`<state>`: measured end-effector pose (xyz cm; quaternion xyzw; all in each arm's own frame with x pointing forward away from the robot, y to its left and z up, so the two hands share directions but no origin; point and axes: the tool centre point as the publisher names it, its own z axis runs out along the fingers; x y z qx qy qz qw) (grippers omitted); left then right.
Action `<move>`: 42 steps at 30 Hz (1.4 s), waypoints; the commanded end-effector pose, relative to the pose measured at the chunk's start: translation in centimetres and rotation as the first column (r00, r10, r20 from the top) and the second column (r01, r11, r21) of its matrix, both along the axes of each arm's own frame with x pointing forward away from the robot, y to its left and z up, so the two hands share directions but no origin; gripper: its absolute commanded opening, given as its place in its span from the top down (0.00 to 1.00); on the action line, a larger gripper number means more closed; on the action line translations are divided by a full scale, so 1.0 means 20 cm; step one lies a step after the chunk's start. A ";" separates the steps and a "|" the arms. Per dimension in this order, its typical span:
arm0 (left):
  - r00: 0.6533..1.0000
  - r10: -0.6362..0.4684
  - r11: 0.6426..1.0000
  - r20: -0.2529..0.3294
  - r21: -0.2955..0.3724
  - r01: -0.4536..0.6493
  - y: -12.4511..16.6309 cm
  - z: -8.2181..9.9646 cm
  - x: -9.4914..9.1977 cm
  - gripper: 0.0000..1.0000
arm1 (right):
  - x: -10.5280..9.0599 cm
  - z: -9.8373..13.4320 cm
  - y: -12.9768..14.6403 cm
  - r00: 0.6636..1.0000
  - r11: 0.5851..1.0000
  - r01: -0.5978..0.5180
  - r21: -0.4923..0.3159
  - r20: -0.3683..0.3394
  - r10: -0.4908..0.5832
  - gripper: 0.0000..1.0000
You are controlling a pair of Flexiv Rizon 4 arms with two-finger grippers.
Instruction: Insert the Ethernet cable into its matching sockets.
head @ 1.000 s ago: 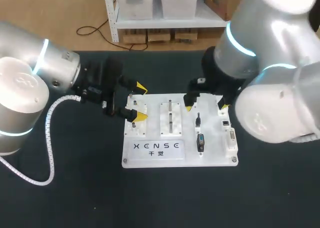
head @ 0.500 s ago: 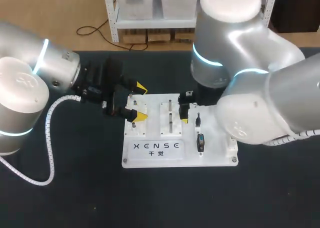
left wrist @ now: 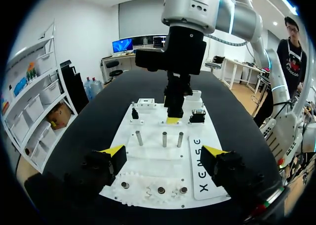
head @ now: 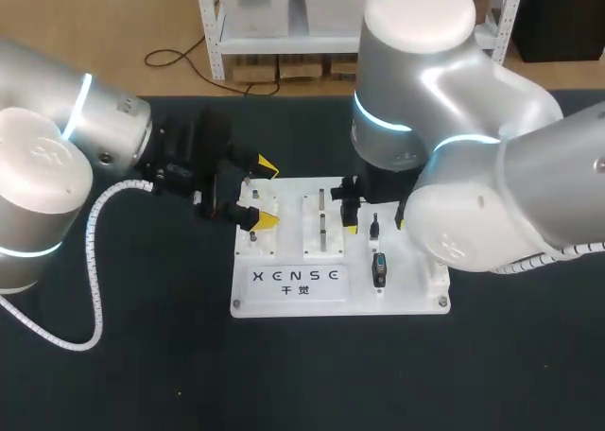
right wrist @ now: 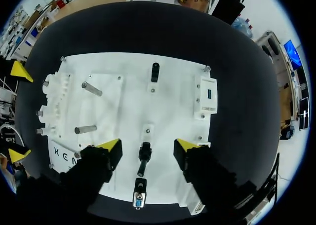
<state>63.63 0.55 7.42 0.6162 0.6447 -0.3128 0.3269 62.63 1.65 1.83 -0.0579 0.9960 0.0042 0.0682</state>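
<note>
The Ethernet cable [right wrist: 143, 157] lay on the white board [right wrist: 173, 101] between the spread fingers of our right gripper [right wrist: 148, 146], touching neither. Our left gripper [left wrist: 163, 151], its fingers likewise wide apart, hung over the board's opposite edge, well apart from the cable.

Black matte table [head: 132, 374], broad flat top, evenly lit

White board [head: 250, 299], black lettering, on the black table [head: 142, 374]; left tool [left wrist: 163, 153] and right tool [right wrist: 145, 145] yellow-tipped.
</note>
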 end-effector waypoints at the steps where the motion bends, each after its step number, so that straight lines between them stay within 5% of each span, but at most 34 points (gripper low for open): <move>1: 1.000 0.001 1.000 0.001 0.000 -0.001 0.00 0.00 0.00 0.00 | 0.00 -0.01 0.00 1.000 1.000 0.004 -0.005 -0.001 -0.004 0.71; 6: 1.000 0.001 1.000 0.001 0.000 -0.001 0.00 0.00 0.00 0.00 | 0.00 -0.01 0.00 1.000 1.000 0.003 -0.005 -0.007 -0.003 1.00; 16: 1.000 0.001 1.000 0.001 0.000 -0.001 0.00 0.00 0.00 0.00 | 0.00 -0.01 0.00 1.000 1.000 0.007 -0.002 -0.015 -0.007 1.00; 25: 1.000 0.001 1.000 0.001 0.000 -0.001 0.00 0.00 0.00 0.00 | 0.04 0.15 -0.03 1.000 0.999 0.021 0.027 0.014 -0.021 1.00; 42: 1.000 0.001 1.000 0.001 0.000 -0.001 0.00 0.00 0.00 0.00 | 0.05 0.20 -0.26 0.996 0.996 0.083 0.017 0.006 -0.084 1.00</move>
